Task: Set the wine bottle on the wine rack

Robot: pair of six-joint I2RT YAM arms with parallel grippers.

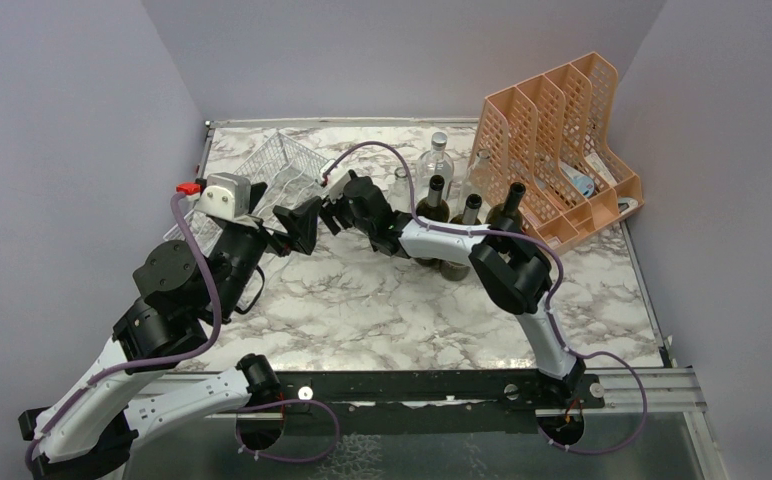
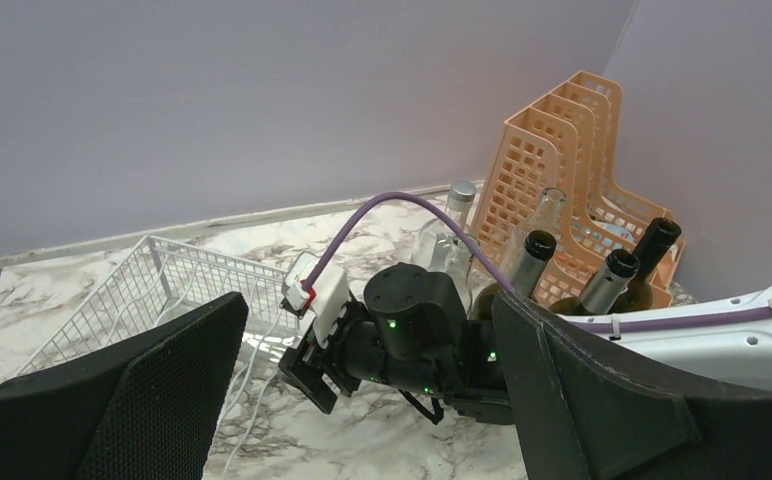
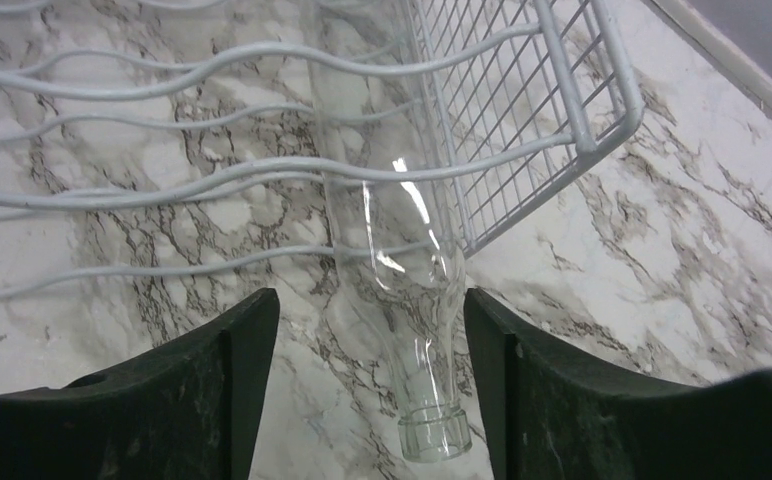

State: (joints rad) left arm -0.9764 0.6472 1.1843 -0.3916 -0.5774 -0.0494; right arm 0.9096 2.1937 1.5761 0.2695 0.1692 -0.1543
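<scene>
A clear glass wine bottle [image 3: 394, 235] lies with its body in a cradle of the white wire wine rack [image 3: 522, 120], its open neck sticking out over the marble toward the camera. My right gripper [image 3: 370, 330] is open, its fingers [image 3: 224, 390] either side of the neck without touching it. In the top view the rack [image 1: 274, 162] sits at the back left, with the right gripper [image 1: 334, 205] at its near right corner. My left gripper [image 1: 302, 225] is open and empty beside it, facing the right wrist [image 2: 412, 330].
Three dark bottles [image 1: 470, 215] and a clear capped bottle [image 1: 436, 160] stand behind the right arm. A peach perforated file holder [image 1: 557, 130] fills the back right corner. Walls close in the table on the left, back and right.
</scene>
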